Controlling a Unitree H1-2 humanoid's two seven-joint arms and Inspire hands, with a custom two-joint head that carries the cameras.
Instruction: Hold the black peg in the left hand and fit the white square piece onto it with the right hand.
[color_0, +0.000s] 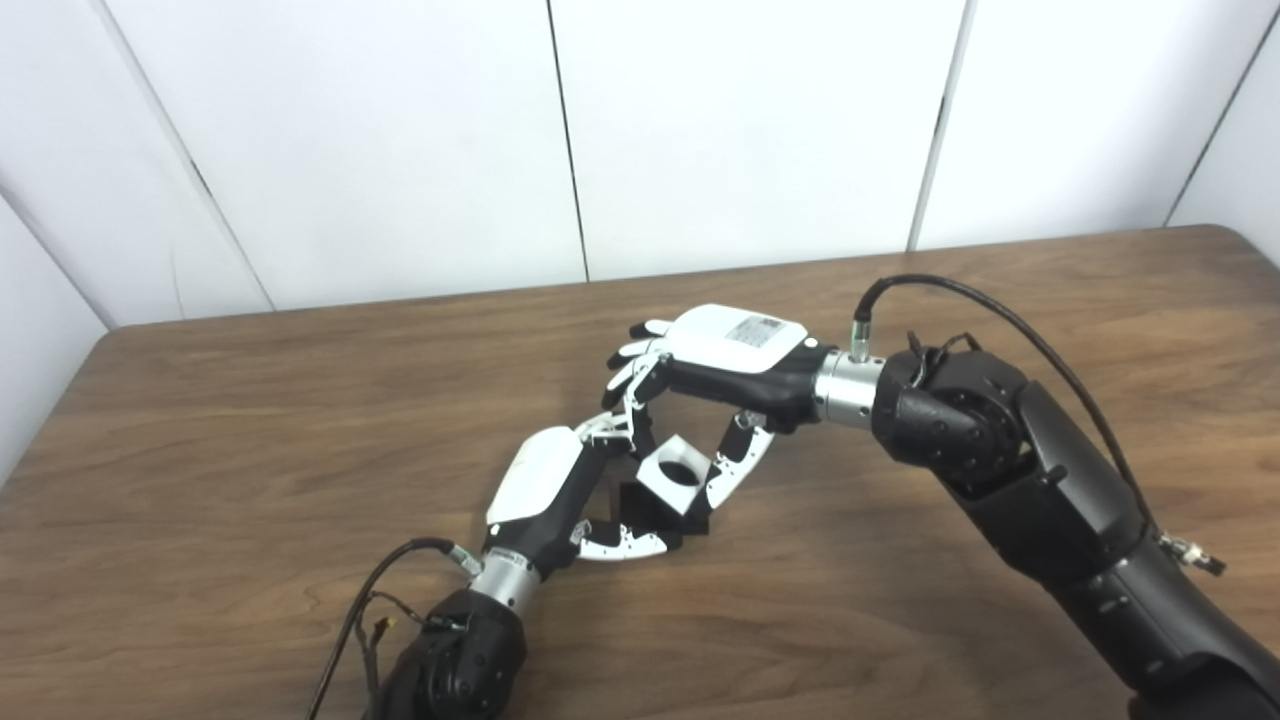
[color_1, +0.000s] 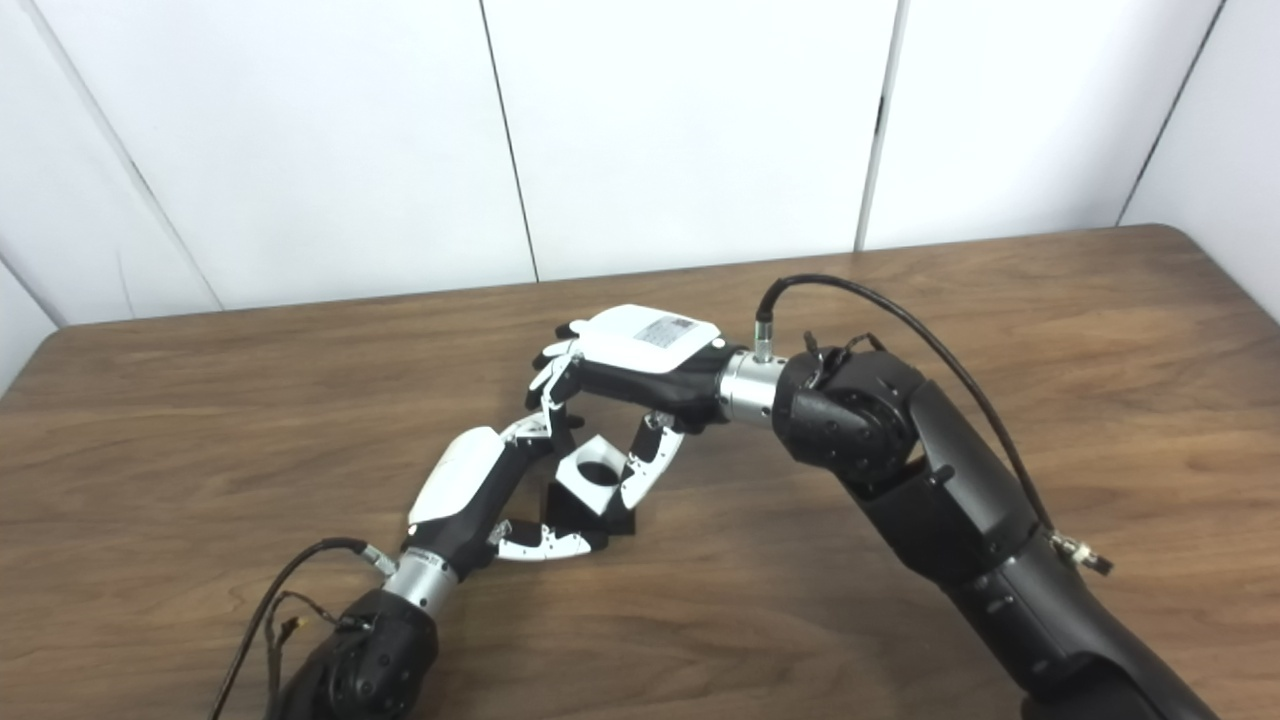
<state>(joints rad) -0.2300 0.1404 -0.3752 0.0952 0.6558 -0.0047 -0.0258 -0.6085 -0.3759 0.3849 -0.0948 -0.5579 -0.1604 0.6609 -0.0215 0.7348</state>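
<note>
Black arms, silver wrists, white-backed hands, looping black cables

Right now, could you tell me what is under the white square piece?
A black peg sits directly beneath the white square piece, held by the left hand. The right hand pinches the piece. Its round hole looks dark; whether the peg has entered it is hidden.

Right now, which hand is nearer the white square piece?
Right. The right hand holds the white square piece from above in its fingers; the left hand is beside it, gripping the black peg beneath.
</note>
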